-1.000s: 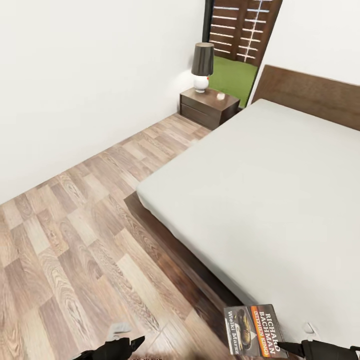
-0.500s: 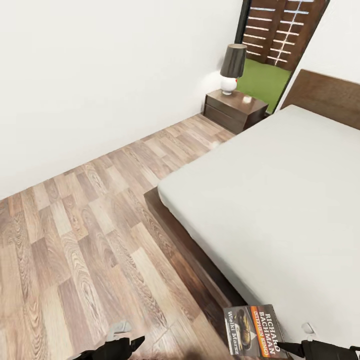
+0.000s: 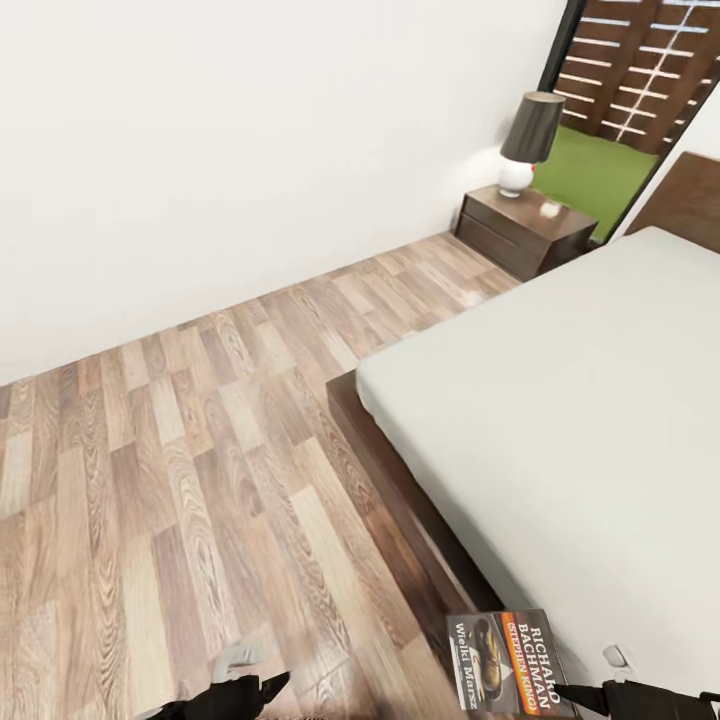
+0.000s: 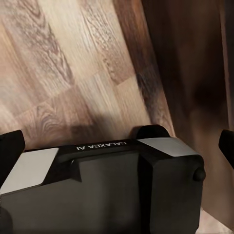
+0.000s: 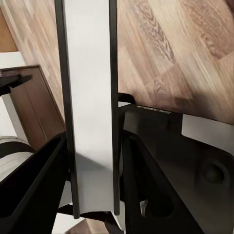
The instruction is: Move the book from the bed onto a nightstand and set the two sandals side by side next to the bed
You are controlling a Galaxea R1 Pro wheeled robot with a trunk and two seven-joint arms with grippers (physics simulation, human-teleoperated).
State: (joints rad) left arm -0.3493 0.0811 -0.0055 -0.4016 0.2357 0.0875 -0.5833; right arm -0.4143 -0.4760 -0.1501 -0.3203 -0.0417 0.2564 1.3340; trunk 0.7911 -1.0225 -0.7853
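The book (image 3: 508, 661), dark-covered with an orange band and "RICHARD BACHMAN" in white, is held level at the bottom right of the head view, over the near corner of the bed (image 3: 570, 400). My right gripper (image 3: 566, 693) is shut on its edge. In the right wrist view the book (image 5: 90, 97) stands edge-on between the black fingers (image 5: 39, 185). At the bottom left my left gripper (image 3: 262, 688) hangs over the floor; its wrist view shows it open (image 4: 118, 145) with nothing inside. A nightstand (image 3: 525, 235) stands by the wall at the bed's head. The sandals are out of view.
On the nightstand are a dark-shaded lamp (image 3: 528, 140) and a small white object (image 3: 550, 209). The bed's dark wooden frame (image 3: 400, 500) juts out low along the mattress. Wood-plank floor (image 3: 200, 440) stretches to the white wall. A window (image 3: 640, 90) is behind the nightstand.
The camera has turned, so bed, nightstand and window have slid to the right in the picture. Both grippers and the book keep their places in the view.
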